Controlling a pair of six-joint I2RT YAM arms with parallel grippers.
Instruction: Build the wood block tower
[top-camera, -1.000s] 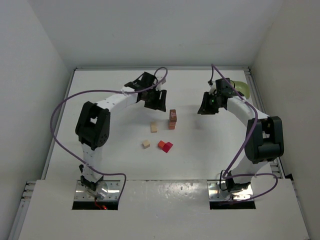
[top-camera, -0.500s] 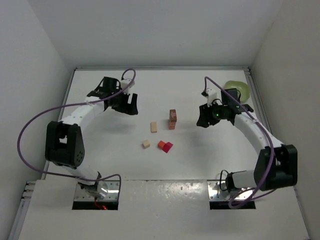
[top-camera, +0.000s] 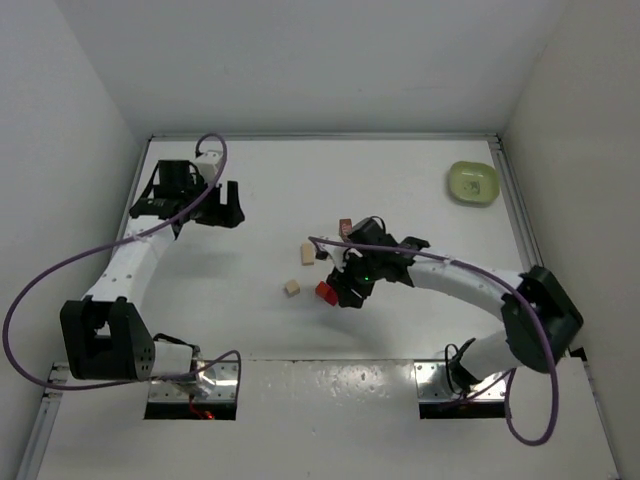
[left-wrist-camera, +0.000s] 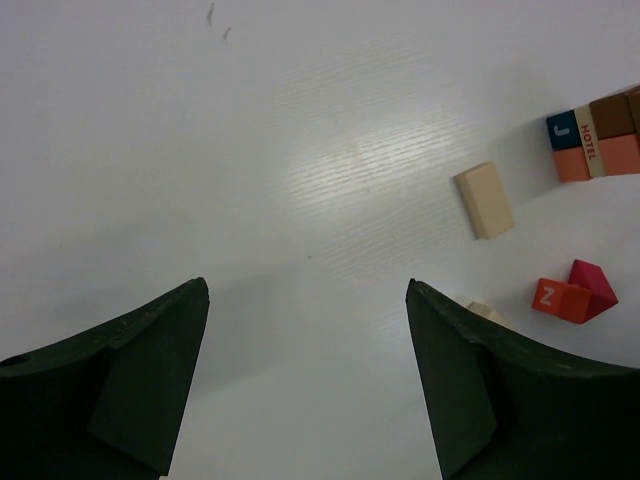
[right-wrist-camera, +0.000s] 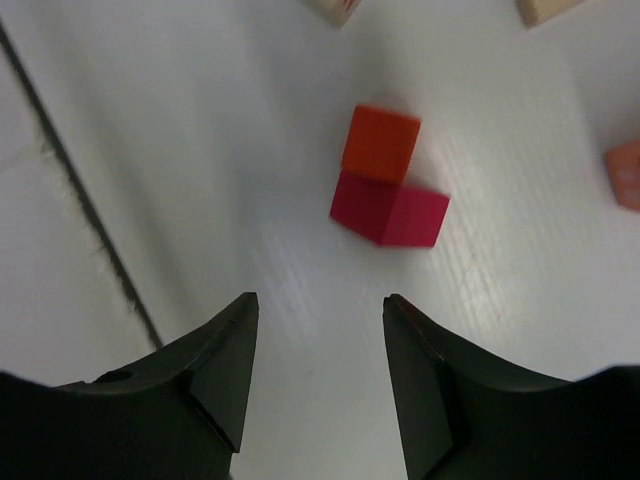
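Observation:
The tower is a short column of brown and orange cubes at mid-table, partly hidden by my right arm; in the left wrist view it shows at the right edge. A red-orange cube and a magenta cube touch each other. My right gripper hovers open just over them, and they lie just beyond its fingertips. A pale flat block and a small pale cube lie loose nearby. My left gripper is open and empty at the far left.
A light green bowl sits at the back right corner. The table's left rim runs close behind my left gripper. A dark seam crosses the right wrist view on the left.
My right arm has swung from beside the bowl to mid-table, over the red and magenta cubes. My left arm has drawn back leftward, away from the tower. The blocks have not moved.

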